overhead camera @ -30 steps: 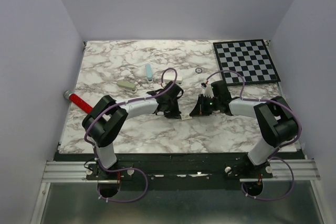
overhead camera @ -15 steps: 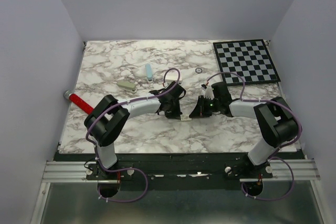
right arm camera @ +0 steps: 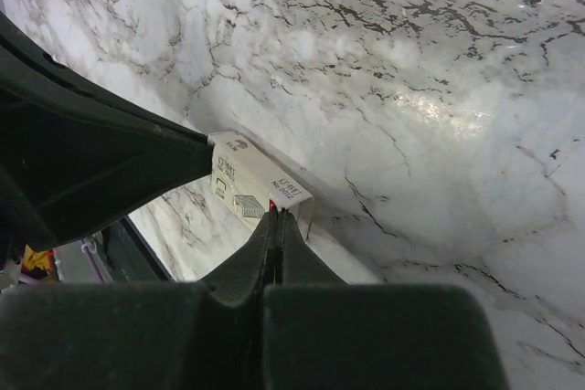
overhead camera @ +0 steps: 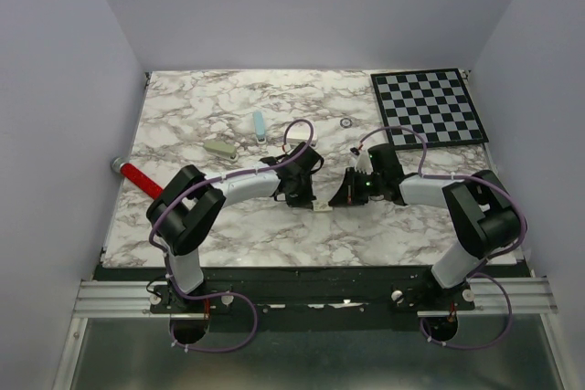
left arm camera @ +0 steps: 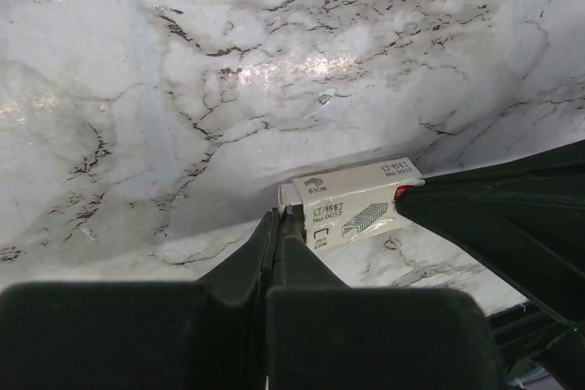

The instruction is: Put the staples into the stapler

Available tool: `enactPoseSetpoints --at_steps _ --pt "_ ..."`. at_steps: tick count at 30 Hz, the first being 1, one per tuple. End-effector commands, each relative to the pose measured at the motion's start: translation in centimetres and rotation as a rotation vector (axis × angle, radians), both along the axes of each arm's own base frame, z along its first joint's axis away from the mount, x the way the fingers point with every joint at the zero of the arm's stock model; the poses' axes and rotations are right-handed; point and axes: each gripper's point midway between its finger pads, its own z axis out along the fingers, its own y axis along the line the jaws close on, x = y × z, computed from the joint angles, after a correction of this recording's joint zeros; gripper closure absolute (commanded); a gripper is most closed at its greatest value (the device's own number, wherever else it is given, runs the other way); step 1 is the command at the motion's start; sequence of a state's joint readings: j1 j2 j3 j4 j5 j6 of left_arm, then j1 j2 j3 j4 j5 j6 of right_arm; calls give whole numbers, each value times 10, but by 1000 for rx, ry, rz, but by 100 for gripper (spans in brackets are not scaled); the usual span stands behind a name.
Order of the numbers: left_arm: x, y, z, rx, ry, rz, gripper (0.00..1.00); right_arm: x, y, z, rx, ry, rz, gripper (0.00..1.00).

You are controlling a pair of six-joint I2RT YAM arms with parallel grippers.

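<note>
A small white staple box (left arm camera: 356,198) with printed marks lies on the marble table between both grippers; it also shows as the box (right arm camera: 256,184) and the box (overhead camera: 322,207). The loose staples are hidden. My left gripper (left arm camera: 281,216) is shut, its tips touching the box's left end. My right gripper (right arm camera: 277,215) is shut too, tips against the box's other end by a red mark. Nothing shows between either pair of fingers. A pale blue slim object (overhead camera: 260,125) and a beige oblong object (overhead camera: 220,147) lie at the back left; I cannot tell which is the stapler.
A chessboard (overhead camera: 430,107) fills the back right corner, with a small ring (overhead camera: 346,122) near it. A white block (overhead camera: 297,142) sits behind the left wrist. A red-handled tool (overhead camera: 137,176) lies at the left table edge.
Both grippers have closed fully at the ends of the box. The left wrist shifted slightly to the right. The box stayed where it was.
</note>
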State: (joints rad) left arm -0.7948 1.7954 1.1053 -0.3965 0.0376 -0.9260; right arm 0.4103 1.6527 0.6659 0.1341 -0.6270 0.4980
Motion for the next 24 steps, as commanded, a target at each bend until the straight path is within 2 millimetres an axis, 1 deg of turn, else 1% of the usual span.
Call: enactPoseSetpoints --at_steps 1,11,15,17,18,20,21,24 --pt "1 14 5 63 -39 7 100 -4 -5 4 1 -4 4 99" --pt "1 28 6 77 -32 27 100 -3 -10 1 -7 6 -3 99" --pt "1 30 6 79 -30 28 100 -3 -9 4 9 -1 2 99" --pt "1 28 6 71 -24 25 100 -5 -7 8 36 -6 11 93" --pt "2 27 5 69 -22 24 100 -3 -4 11 58 -18 12 83" --pt "1 26 4 63 -15 22 100 -6 -1 13 86 -14 27 75" --pt "0 25 3 60 -11 22 100 -5 2 15 104 -22 29 71" --pt "-1 25 2 55 -9 22 100 -5 6 17 139 -20 40 69"
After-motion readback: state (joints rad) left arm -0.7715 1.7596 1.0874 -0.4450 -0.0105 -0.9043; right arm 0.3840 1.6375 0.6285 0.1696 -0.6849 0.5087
